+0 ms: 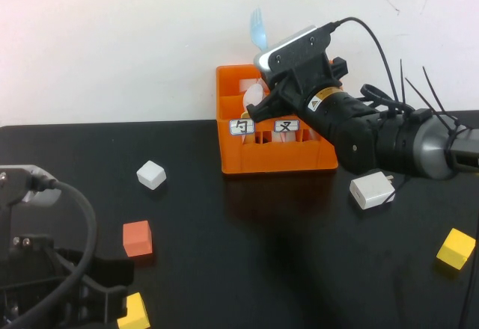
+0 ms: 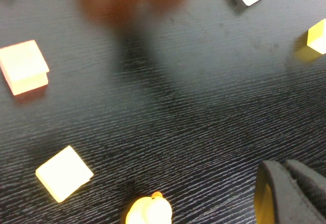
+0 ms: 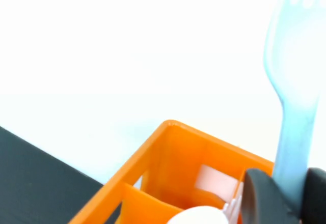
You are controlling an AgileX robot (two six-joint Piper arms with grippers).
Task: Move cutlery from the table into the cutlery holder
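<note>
Fork (image 1: 257, 28) light blue, upright, clamped in right tool (image 3: 282, 198) above orange cutlery holder (image 1: 247, 157) upper centre of high view | left tool (image 2: 290, 193) closed on nothing, lower left over table (image 1: 299, 254) | pink spoon (image 1: 257, 93) inside holder, compartment unclear

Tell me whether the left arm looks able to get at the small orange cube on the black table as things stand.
Probably yes. The small orange cube sits on bare black table just ahead of the parked, shut left end effector, with nothing between them. The right end effector, over the orange crate, holds the light blue plastic fork.
</note>
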